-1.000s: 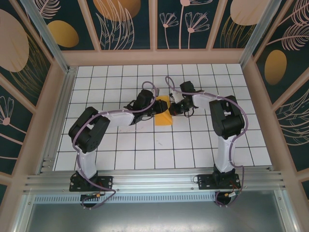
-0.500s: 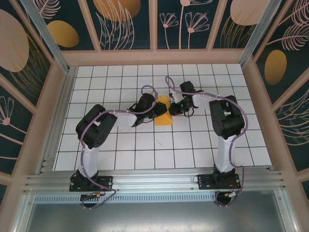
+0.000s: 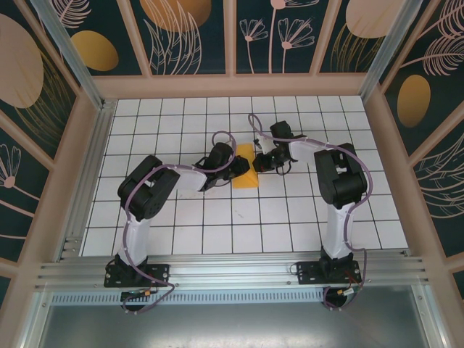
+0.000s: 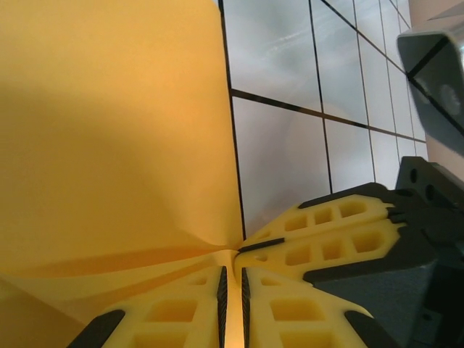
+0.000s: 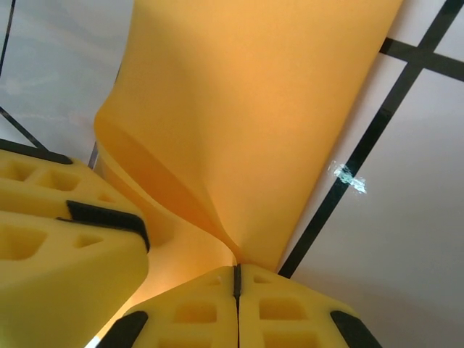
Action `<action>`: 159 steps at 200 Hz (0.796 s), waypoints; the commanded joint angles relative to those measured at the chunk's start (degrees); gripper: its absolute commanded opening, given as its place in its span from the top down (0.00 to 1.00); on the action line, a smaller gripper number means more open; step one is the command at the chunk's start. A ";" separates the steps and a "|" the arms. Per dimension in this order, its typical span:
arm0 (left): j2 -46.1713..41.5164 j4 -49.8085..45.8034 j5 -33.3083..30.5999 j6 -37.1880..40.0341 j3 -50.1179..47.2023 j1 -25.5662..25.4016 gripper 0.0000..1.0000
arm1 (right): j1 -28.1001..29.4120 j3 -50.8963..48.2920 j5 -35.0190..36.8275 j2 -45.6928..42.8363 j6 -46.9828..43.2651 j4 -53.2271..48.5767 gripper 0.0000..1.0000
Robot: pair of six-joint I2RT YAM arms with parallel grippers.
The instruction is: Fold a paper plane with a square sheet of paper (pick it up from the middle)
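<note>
One orange sheet of paper (image 3: 247,174), a single piece at the centre of the top view. Two robot arms: the left arm (image 3: 145,192) in the lower left, the right arm (image 3: 337,181) in the lower right. Two tools, one per arm: the left tool (image 3: 239,166) and the right tool (image 3: 259,162). Each tool has two yellow fingers (image 4: 181,312), four in all; both pairs appear together in each wrist view. One white tiled bench (image 3: 290,225).

Left pincer (image 4: 232,255): slightly open; right pincer (image 5: 237,270): closed.
</note>
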 commanded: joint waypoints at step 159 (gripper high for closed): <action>1.00 2.73 -1.32 0.62 -1.32 0.43 0.83 | -3.26 -4.83 -5.73 -4.92 6.53 5.03 0.71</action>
